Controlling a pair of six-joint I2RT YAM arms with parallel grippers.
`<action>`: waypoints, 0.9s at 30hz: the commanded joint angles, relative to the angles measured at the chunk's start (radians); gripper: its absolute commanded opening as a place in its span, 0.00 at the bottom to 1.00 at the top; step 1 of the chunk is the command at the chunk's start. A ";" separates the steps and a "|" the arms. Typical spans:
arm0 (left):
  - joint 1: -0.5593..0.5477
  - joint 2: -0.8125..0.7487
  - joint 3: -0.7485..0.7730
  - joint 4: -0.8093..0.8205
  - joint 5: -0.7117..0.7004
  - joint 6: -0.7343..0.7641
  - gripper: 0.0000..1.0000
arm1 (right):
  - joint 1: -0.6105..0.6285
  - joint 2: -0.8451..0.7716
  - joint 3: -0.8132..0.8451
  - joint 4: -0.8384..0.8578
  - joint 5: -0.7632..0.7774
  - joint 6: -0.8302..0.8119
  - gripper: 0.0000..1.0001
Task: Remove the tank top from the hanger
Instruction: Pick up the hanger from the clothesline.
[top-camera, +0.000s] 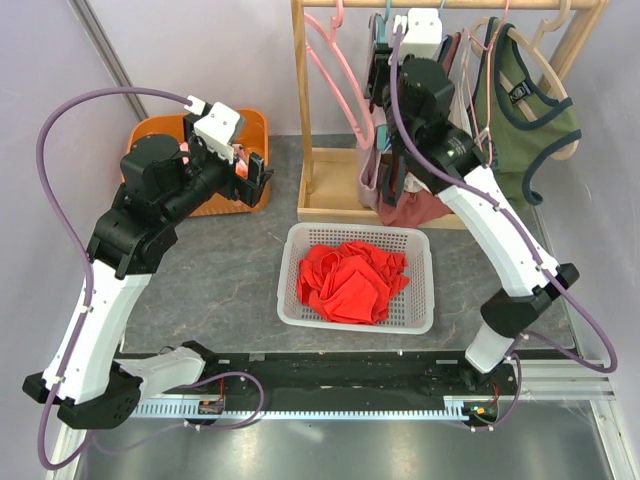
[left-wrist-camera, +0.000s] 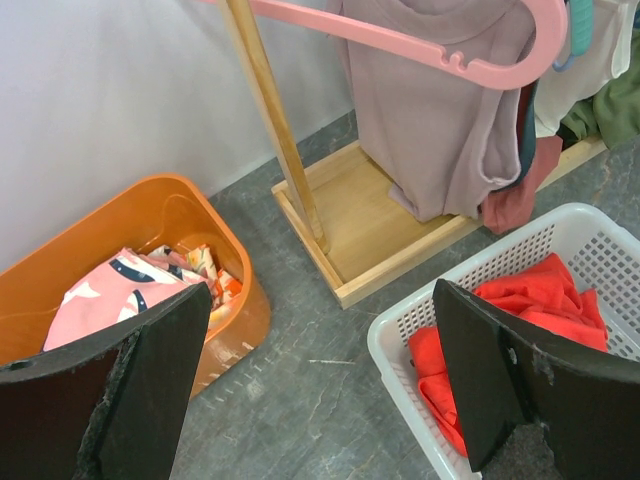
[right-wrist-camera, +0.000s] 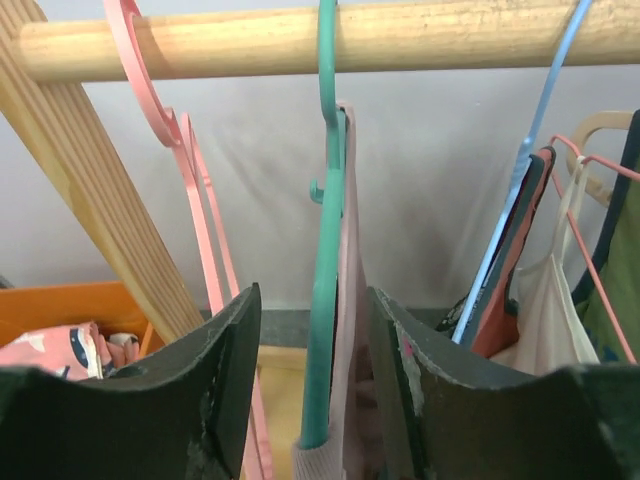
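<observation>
The top camera looks down from high up. The left wrist one faces 2 o'clock, near the white basket (left-wrist-camera: 500, 255). The right one sits close under the wooden rack (right-wrist-camera: 300, 40) at 12 o'clock. All see it.

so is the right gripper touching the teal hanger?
Cannot tell. Right wrist view: teal hanger hangs between the right gripper's fingers, gap on one side, garment hiding the other.
</observation>
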 joint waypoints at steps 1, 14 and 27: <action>0.005 -0.022 -0.003 0.029 0.019 0.034 1.00 | -0.001 0.076 0.195 -0.257 0.015 0.075 0.55; 0.006 -0.010 0.009 0.028 0.025 0.032 1.00 | -0.003 0.077 0.230 -0.427 0.036 0.100 0.56; 0.016 -0.017 0.005 0.028 0.028 0.029 1.00 | -0.015 0.112 0.186 -0.438 -0.004 0.106 0.42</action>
